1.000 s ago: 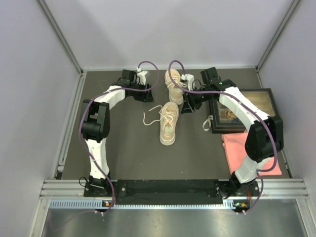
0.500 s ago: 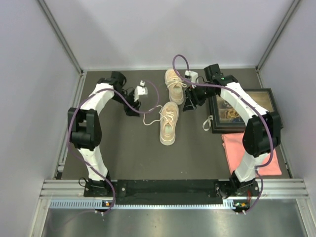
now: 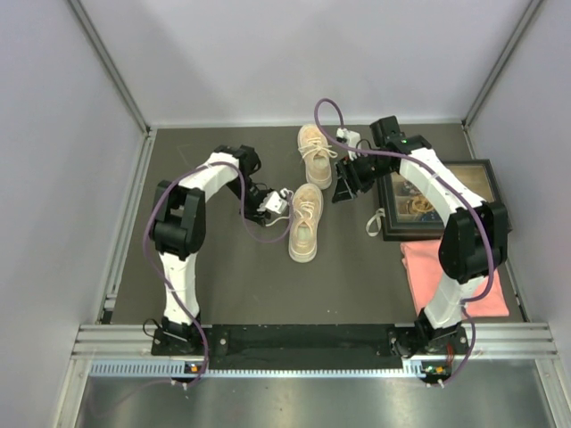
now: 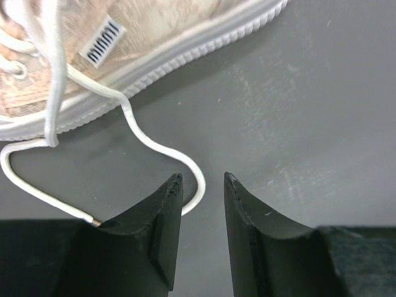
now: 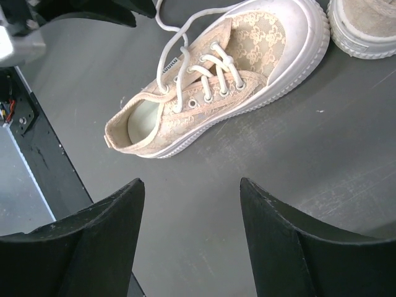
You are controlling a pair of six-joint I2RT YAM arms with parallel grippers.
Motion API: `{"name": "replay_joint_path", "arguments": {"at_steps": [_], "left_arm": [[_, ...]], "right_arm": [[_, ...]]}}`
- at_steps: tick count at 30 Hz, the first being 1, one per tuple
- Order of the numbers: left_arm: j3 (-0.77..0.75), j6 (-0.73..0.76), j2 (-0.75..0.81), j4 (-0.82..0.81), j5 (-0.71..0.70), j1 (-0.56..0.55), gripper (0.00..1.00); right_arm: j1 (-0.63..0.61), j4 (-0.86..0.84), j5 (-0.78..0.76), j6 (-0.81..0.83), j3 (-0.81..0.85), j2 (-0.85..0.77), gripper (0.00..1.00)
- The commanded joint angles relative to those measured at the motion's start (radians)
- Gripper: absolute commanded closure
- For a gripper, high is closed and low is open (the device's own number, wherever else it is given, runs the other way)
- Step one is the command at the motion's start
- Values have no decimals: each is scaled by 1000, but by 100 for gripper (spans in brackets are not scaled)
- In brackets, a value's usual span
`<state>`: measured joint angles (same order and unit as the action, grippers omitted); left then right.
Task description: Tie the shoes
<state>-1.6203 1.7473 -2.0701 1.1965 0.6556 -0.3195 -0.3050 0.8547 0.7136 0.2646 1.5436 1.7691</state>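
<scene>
Two things matter from above: the lower shoe [image 3: 304, 223] lies at centre frame and the upper shoe [image 3: 314, 156] just above it, its heel close to the lower one's toe. The left gripper [image 3: 280, 205] sits low at the lower shoe's left side, and the right gripper [image 3: 343, 183] hangs just right of the upper shoe. No bow shows on the lower shoe, though the upper one has a bow. I reckon the lower shoe's tying has barely begun.

The left wrist view adds what the top view cannot. Its fingers stand narrowly apart, clamping nothing. A loop of lace [image 4: 158, 145] curls across the table [image 4: 297, 124] into the gap at their tips, so a pinch looks close.

The right wrist view shows that gripper's fingers wide apart with nothing between them. The lower shoe fills the upper centre, threaded through its eyelets, ends loose and unknotted. This is the plainest look at it.
</scene>
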Motion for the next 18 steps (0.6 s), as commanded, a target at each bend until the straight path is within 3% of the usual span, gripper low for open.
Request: {"name": "replay_joint_path", "arguments": {"at_steps": [1, 12, 15, 18], "left_arm": [[-56, 126, -39, 51, -51, 0, 62], [-58, 178, -82, 41, -136, -4, 64], [-29, 164, -71, 17, -134, -9, 71], [29, 144, -38, -34, -126, -21, 83]], "right_arm": [[7, -26, 6, -13, 3, -16, 37], [9, -51, 18, -21, 6, 9, 38], [9, -95, 33, -53, 10, 33, 41], [9, -147, 53, -100, 12, 58, 45]]}}
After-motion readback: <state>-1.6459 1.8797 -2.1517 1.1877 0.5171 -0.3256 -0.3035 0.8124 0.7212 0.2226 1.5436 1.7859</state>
